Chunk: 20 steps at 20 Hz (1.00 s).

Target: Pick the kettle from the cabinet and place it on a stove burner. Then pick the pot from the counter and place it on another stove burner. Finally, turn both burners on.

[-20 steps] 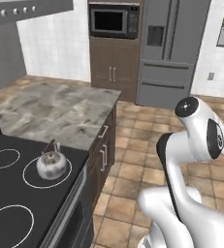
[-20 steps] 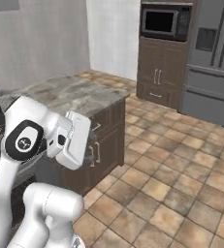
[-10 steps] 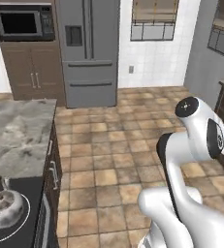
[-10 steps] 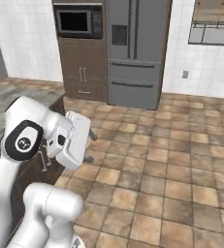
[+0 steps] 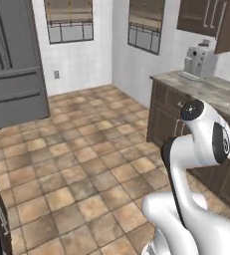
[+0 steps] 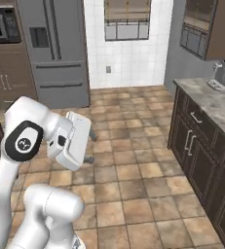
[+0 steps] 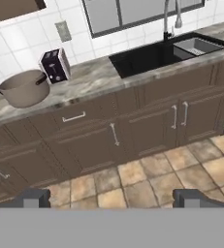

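One upright pot (image 7: 24, 88), counter (image 7: 99, 77)

The pot (image 7: 24, 88) sits on the counter (image 7: 89, 77) beside a toaster (image 7: 55, 65).

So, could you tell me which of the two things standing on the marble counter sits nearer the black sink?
The small black-and-silver toaster; the large beige pot stands beyond it, farther from the sink.
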Available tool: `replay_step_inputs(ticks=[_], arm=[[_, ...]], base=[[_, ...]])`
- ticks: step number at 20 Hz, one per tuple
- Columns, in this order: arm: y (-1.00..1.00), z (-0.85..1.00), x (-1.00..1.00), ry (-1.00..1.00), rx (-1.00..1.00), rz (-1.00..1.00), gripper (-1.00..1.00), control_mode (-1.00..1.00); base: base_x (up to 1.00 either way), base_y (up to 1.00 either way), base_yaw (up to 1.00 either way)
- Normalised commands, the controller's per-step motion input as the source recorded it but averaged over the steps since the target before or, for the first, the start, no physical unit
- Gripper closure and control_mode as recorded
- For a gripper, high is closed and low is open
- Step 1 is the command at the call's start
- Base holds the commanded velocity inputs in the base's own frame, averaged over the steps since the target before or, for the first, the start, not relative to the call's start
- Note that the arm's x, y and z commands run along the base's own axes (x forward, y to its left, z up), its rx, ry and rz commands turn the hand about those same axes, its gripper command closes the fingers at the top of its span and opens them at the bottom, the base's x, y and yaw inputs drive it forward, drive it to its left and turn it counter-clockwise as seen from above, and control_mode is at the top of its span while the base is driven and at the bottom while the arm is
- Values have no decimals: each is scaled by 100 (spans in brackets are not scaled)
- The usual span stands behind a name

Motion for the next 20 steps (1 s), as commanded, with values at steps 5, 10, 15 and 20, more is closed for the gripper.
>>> replay_step_inputs(ticks=[5,10,15,20], arm=[[0,0,0,0,0,0,-100,100],[0,0,0,0,0,0,-100,100],[0,0,0,0,0,0,-100,100],[0,0,0,0,0,0,-100,100]], base=[[23,2,-58],[33,13,-53],[48,20,-47],[57,23,-40]])
